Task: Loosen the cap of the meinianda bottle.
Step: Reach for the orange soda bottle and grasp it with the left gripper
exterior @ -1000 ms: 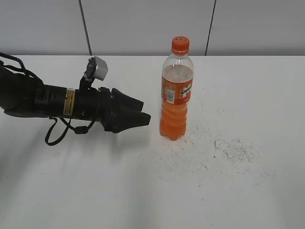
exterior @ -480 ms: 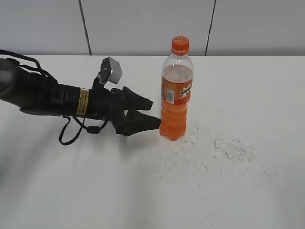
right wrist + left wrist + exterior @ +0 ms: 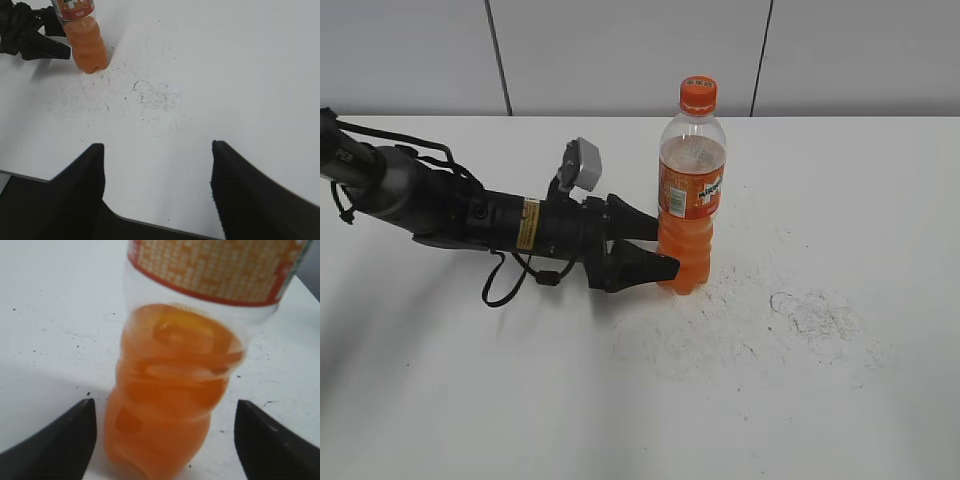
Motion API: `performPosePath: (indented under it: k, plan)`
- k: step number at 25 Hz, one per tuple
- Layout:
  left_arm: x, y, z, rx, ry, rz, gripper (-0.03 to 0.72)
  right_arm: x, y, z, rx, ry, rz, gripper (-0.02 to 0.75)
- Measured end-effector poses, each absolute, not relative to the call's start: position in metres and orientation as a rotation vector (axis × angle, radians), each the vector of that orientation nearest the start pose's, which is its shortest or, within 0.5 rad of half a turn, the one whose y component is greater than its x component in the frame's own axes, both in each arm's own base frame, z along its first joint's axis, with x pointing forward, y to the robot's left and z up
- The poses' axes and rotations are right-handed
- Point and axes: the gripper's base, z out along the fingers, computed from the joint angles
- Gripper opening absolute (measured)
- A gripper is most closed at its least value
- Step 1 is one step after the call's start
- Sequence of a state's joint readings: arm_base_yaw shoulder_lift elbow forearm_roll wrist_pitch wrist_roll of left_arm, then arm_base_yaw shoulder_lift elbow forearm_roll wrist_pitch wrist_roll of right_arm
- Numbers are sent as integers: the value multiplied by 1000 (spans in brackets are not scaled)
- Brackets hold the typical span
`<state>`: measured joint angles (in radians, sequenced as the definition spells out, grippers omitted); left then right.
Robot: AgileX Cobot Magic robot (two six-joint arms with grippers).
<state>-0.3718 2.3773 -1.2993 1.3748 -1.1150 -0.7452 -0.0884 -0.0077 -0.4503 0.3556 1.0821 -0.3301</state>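
The meinianda bottle (image 3: 690, 200) stands upright on the white table, partly filled with orange drink, with an orange label. Its small orange cap (image 3: 698, 94) is on top. My left gripper (image 3: 660, 248) is open, low at the bottle's lower body, one finger in front and one behind it. In the left wrist view the bottle (image 3: 172, 390) fills the frame between the two open finger tips (image 3: 162, 425), which do not touch it. My right gripper (image 3: 155, 160) is open and empty above the table's near edge, far from the bottle (image 3: 85, 35). The right arm is outside the exterior view.
Dark scuff marks (image 3: 810, 312) and scribbles stain the white table (image 3: 840, 180) right of the bottle. A grey wall (image 3: 620, 50) stands behind the table. The table's front edge (image 3: 150, 222) shows in the right wrist view.
My left arm has moved right toward the bottle and its fingers have opened, now lying on either side of the bottle's lower part. The bottle has not moved.
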Motion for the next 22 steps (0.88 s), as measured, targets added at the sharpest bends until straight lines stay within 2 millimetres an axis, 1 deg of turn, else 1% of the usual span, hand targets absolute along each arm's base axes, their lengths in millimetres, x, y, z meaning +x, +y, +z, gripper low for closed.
performPosePath:
  k: [14,19,22]
  plan:
    - [368,-269,60,1371,1501,-1093,674,-2,28,266,-260,2042,173,493]
    - [367,-273,53,1362,1516,-1097,666,-2,28,266,-260,2042,173,493]
    - [367,-273,53,1358,1519,-1095,636,-2,28,266,-260,2042,173,493]
